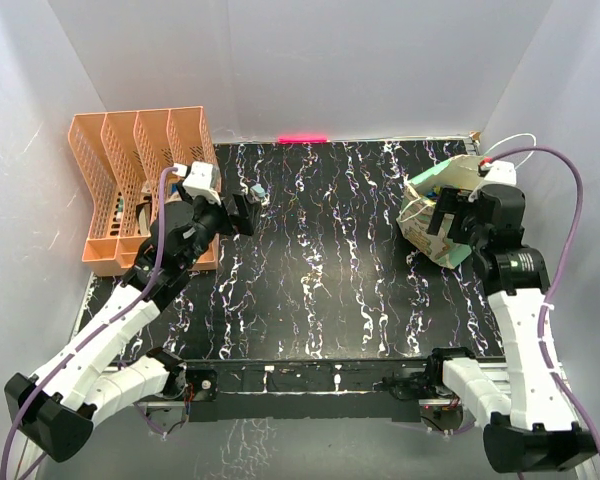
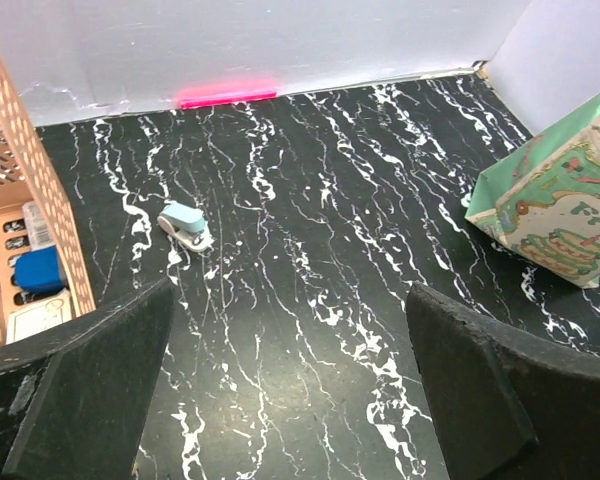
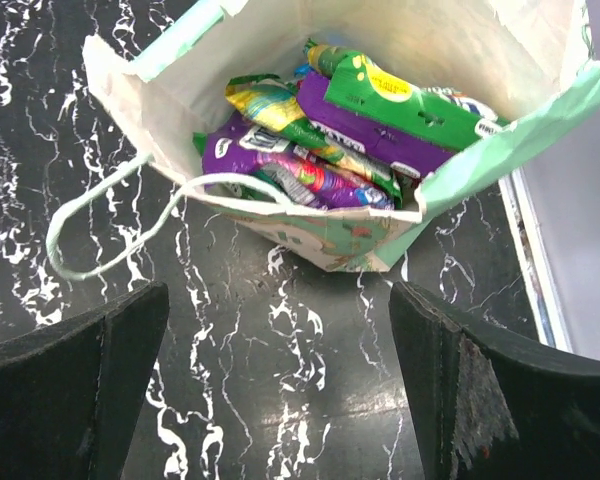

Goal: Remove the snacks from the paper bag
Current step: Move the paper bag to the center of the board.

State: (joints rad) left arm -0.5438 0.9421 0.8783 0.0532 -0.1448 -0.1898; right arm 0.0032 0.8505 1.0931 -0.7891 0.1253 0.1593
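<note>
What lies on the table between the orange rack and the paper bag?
One small pale blue object near the orange rack; otherwise bare table up to the paper bag, as the left wrist view shows.

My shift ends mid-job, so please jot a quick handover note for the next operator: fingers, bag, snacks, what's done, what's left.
Left gripper: fingers open, empty, hovering beside the orange rack.
Right gripper: fingers open, empty, facing the mouth of the paper bag at the table's far right.
Snacks: the purple packet, the green packet and the others in view are all inside the bag.
Done: no packet out yet.
Left: pull every packet out onto the table.
</note>
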